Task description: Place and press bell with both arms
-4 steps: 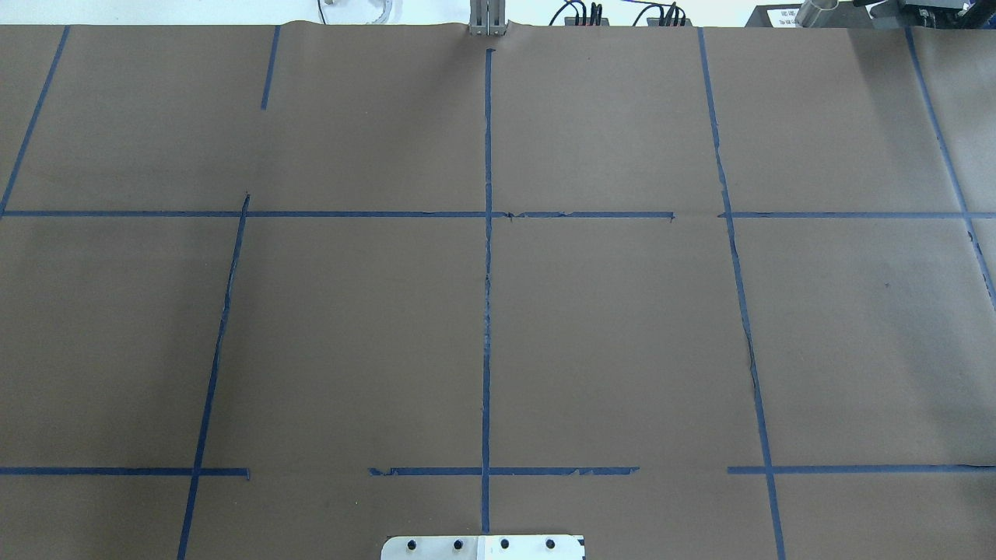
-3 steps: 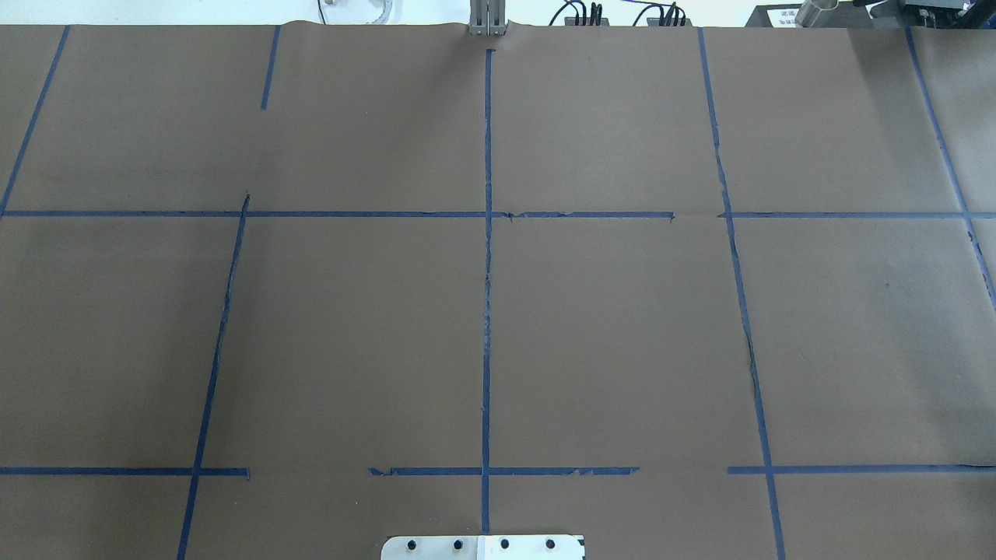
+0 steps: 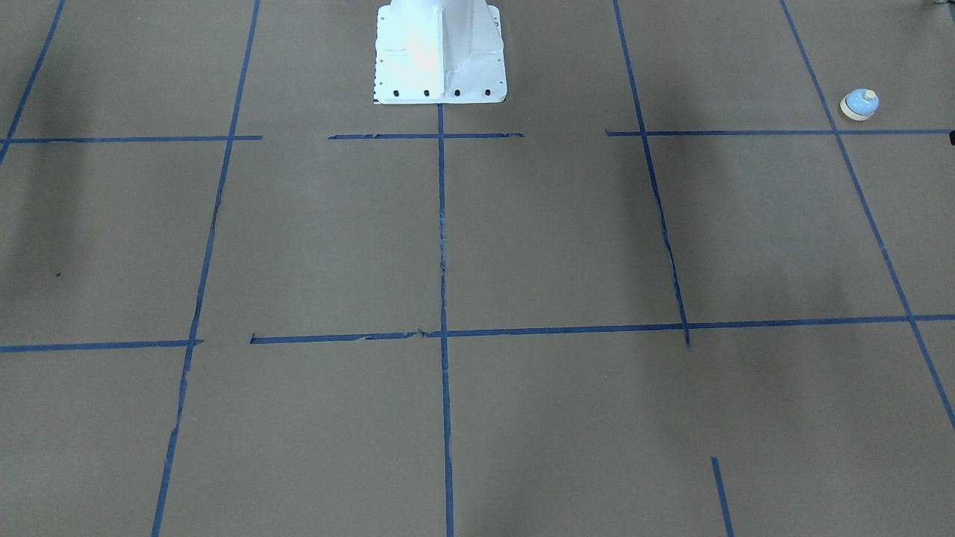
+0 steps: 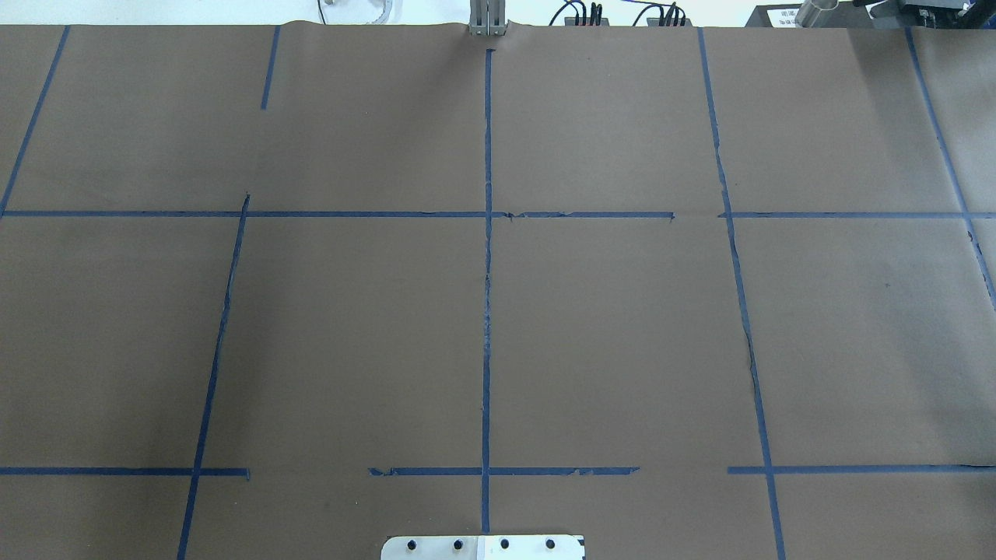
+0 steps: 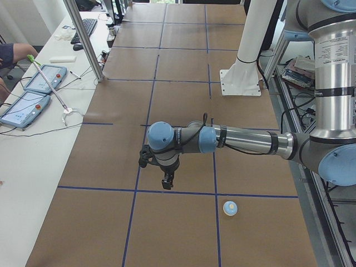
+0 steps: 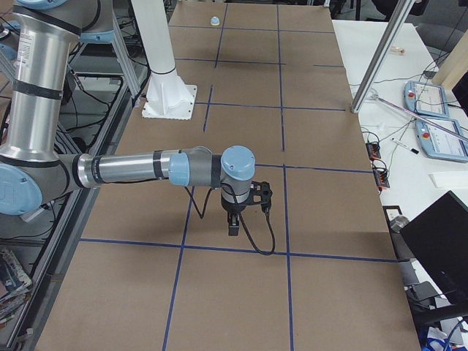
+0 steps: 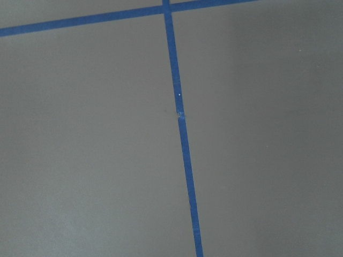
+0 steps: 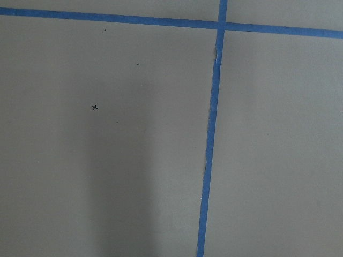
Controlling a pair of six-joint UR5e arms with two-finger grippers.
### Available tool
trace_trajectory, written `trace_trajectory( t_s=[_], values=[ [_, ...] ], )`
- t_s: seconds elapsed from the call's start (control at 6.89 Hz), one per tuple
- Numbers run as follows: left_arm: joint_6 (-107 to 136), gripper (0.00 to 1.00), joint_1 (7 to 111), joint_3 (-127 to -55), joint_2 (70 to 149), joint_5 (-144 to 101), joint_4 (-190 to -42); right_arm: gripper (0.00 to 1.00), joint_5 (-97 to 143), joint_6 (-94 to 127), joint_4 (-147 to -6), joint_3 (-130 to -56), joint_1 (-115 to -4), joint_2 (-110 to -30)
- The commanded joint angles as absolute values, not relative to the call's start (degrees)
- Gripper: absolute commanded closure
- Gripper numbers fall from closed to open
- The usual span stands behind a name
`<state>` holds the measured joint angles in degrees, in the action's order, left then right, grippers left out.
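1. Your bell (image 3: 859,104) sits upright at the tabletop (image 3: 522,239)'s left end, beside blue tape (image 3: 856,186)
2. Your left gripper (image 5: 167,183) hangs near it, not touching; you cannot tell its opening
3. Your right gripper (image 6: 233,228), well apart: opening likewise unclear

Left arm (image 5: 245,142) stretched level, left claw (image 5: 166,184) pointing down, right arm (image 6: 139,170) likewise, right claw (image 6: 233,227) down
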<state>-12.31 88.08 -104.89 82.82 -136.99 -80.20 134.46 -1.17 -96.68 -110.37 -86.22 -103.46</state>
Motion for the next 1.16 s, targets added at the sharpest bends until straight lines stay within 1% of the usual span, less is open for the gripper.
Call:
trace_trajectory(
  t_s=[0.0,0.15,0.29,0.44,0.58,0.73,1.02],
  values=[
    [-12.8,0.00,88.4,-107.3,85.2,-137.5,-83.7,0.00,134.4,-1.1,-96.7,-110.3,-86.2,-103.4],
    [-12.7,0.00,88.3,-108.9,83.8,-137.2,-83.8,0.00,134.3,-1.1,-96.7,-110.3,-86.2,-103.4],
    [-12.0,0.00,86.9,-109.4,83.9,-137.5,-83.7,0.00,134.3,-1.1,-96.7,-110.3,-86.2,-103.4],
    [-12.0,0.00,83.7,-108.0,82.5,-136.9,-83.1,0.00,134.1,-1.1,-96.7,-110.3,-86.2,-103.4],
    [-11.2,0.00,80.1,-107.3,77.9,-136.7,-84.0,0.00,134.1,-1.1,-96.7,-110.3,-86.2,-103.4],
    [-10.3,0.00,79.1,-107.4,75.0,-136.1,-84.5,0.00,134.1,-1.2,-96.7,-110.3,-86.2,-103.4],
    [-10.2,0.00,76.1,-106.9,68.1,-135.2,-89.8,0.00,134.1,-1.1,-96.7,-110.3,-86.2,-103.4]
  ],
)
